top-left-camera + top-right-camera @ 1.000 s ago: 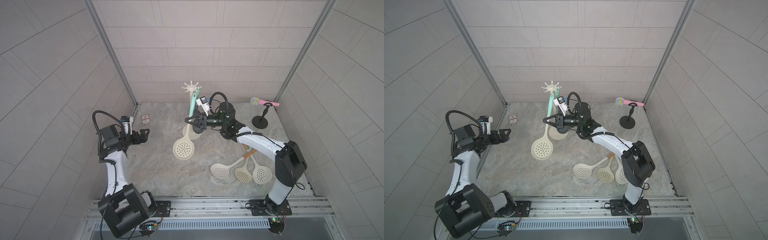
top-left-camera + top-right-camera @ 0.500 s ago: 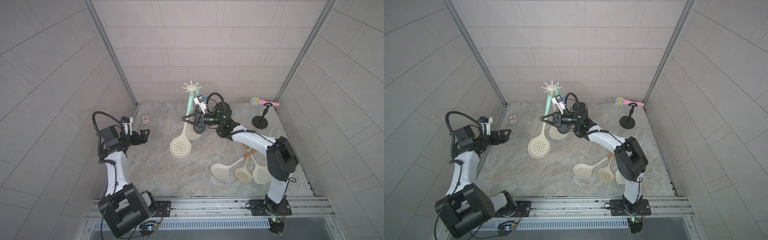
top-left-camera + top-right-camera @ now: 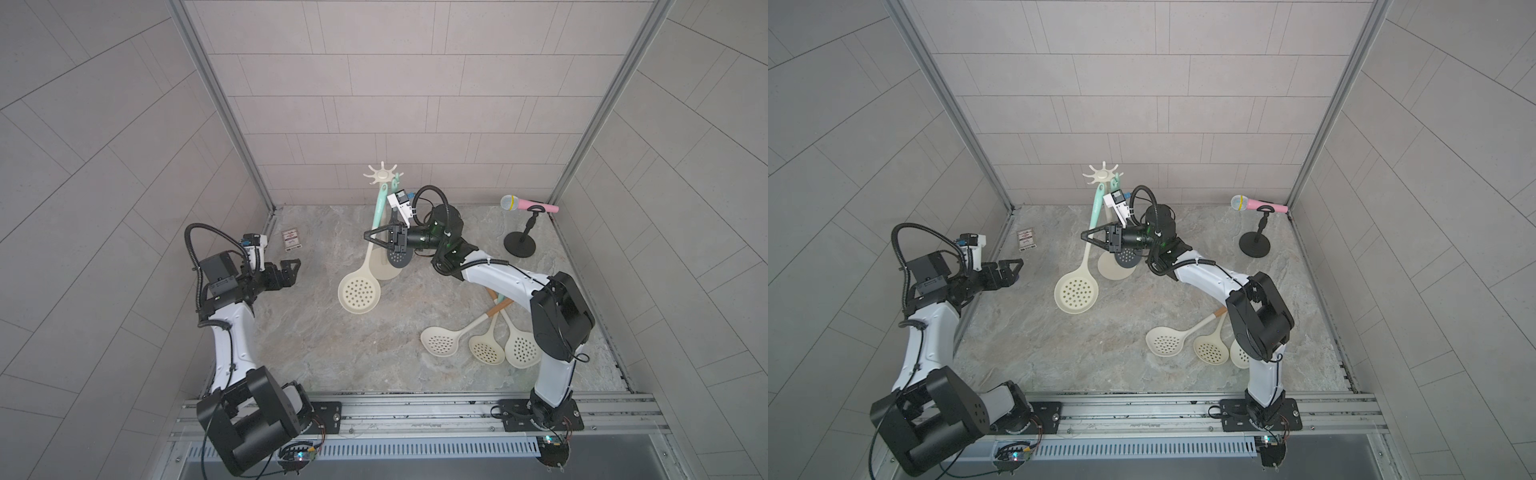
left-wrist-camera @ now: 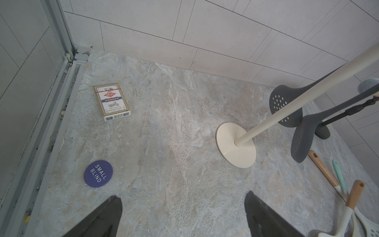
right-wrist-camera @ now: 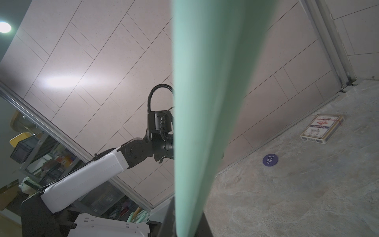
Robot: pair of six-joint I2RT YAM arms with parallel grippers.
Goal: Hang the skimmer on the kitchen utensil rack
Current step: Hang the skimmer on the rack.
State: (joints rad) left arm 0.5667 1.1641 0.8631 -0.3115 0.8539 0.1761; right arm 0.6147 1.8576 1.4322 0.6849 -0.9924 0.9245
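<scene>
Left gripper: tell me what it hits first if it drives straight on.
Probably bare tabletop, then the tiled back wall; the kitchen utensil rack stands off to one side. Depth is unclear.

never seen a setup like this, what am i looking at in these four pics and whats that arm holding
Two robot arms work at a table, each ending in a two-fingered hand. Two pictures look down on the whole scene from overhead; the other two come from cameras on the arms' wrists. The right hand is shut on the mint handle of a cream skimmer, held up beside the kitchen utensil rack, where two dark skimmers hang. The left hand is open and empty. On the table: three more skimmers, a card box, a purple chip and a microphone on a black stand.
</scene>
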